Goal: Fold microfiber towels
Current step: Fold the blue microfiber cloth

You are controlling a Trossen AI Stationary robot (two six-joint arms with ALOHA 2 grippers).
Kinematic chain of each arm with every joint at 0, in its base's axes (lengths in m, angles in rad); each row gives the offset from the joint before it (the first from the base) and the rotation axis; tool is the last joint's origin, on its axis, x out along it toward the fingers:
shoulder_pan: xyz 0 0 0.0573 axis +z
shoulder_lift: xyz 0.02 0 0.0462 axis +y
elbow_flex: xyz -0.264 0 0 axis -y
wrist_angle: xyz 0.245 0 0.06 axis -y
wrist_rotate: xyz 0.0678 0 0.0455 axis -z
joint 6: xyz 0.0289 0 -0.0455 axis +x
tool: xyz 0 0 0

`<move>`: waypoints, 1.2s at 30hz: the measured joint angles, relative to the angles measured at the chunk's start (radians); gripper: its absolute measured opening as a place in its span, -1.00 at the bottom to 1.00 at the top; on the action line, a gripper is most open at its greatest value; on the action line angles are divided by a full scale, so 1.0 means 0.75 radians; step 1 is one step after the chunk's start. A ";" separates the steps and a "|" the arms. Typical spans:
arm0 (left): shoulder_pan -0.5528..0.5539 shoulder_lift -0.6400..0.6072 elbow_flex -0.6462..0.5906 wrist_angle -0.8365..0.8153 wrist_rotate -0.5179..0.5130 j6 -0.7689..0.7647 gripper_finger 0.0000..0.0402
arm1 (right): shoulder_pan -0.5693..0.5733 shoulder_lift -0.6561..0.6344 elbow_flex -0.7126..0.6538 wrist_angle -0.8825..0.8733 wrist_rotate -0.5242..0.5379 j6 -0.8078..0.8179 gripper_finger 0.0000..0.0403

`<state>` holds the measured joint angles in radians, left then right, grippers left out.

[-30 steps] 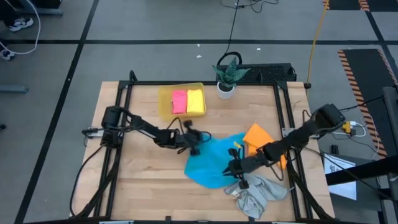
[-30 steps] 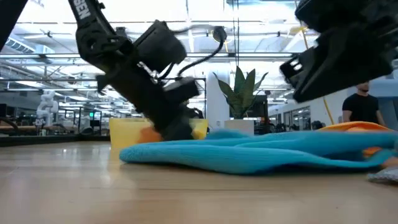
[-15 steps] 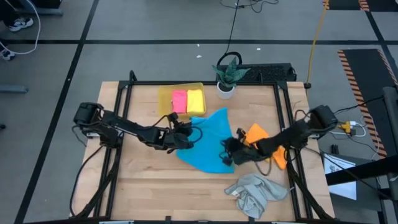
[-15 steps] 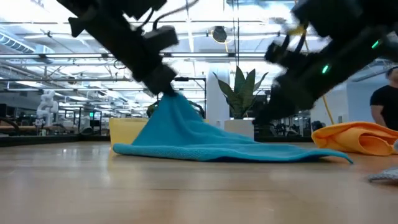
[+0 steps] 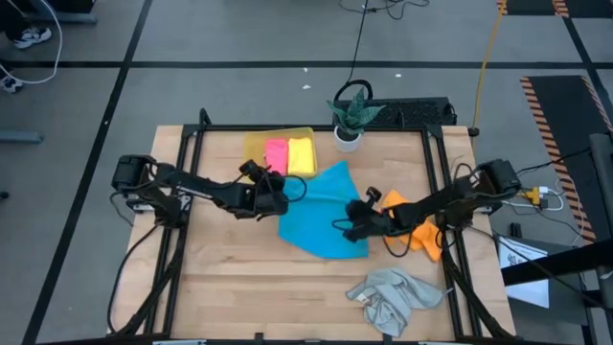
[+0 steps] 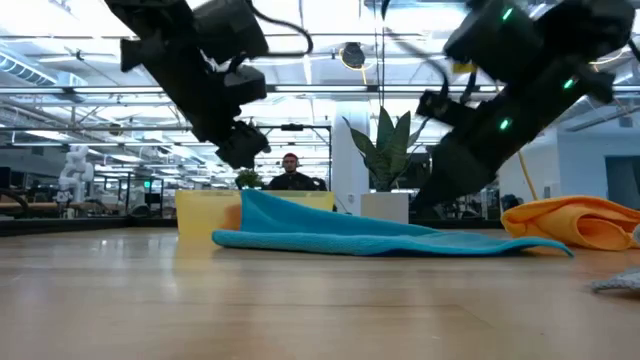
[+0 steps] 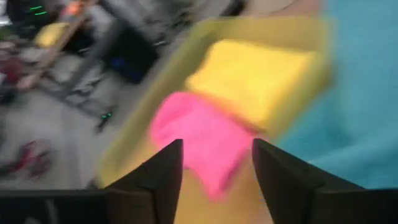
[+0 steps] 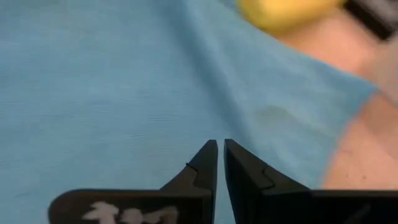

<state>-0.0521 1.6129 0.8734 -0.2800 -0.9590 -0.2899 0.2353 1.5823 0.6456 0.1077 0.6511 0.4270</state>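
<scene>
Folding seems partly done, we judge: pink towel (image 5: 277, 156) and yellow towel (image 5: 302, 154) lie folded in the tray (image 5: 253, 151), blue towel (image 5: 326, 208) lies mid-table between the parted left gripper (image 5: 277, 196) and the empty, nearly closed right gripper (image 5: 351, 226), orange towel (image 5: 414, 222) and grey towel (image 5: 393, 298) wait.

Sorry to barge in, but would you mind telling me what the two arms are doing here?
They are folding microfiber towels. The blue towel lies on the table. The left gripper, open, hangs at its edge, and the right gripper, shut, is over its other side. The pink towel and yellow towel sit folded in the tray; the orange and grey towels wait.
</scene>
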 joint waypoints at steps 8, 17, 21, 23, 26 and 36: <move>-0.246 0.072 -0.006 0.116 0.680 0.277 0.06 | 0.220 -0.045 0.000 0.098 -0.415 -0.113 -0.91; -0.387 0.365 -0.017 0.536 0.749 0.587 0.05 | 0.357 0.057 -0.001 0.327 -0.454 -0.422 -0.91; -0.365 0.364 -0.017 0.573 0.764 0.568 -0.17 | 0.323 0.141 0.009 0.395 -0.456 -0.461 -0.80; -0.358 0.338 -0.021 0.542 0.774 0.554 -0.38 | 0.308 0.180 0.015 0.387 -0.456 -0.461 -0.71; -0.355 0.261 -0.030 0.457 0.755 0.560 -0.74 | 0.293 0.233 0.040 0.389 -0.457 -0.483 -0.54; -0.362 0.011 -0.022 0.400 0.774 0.405 -0.90 | 0.278 0.281 0.107 0.370 -0.196 -0.586 -0.59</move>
<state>-0.3239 1.6213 0.8566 0.0199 -0.3783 0.0141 0.4435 1.7929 0.7261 0.3852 0.5042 -0.0122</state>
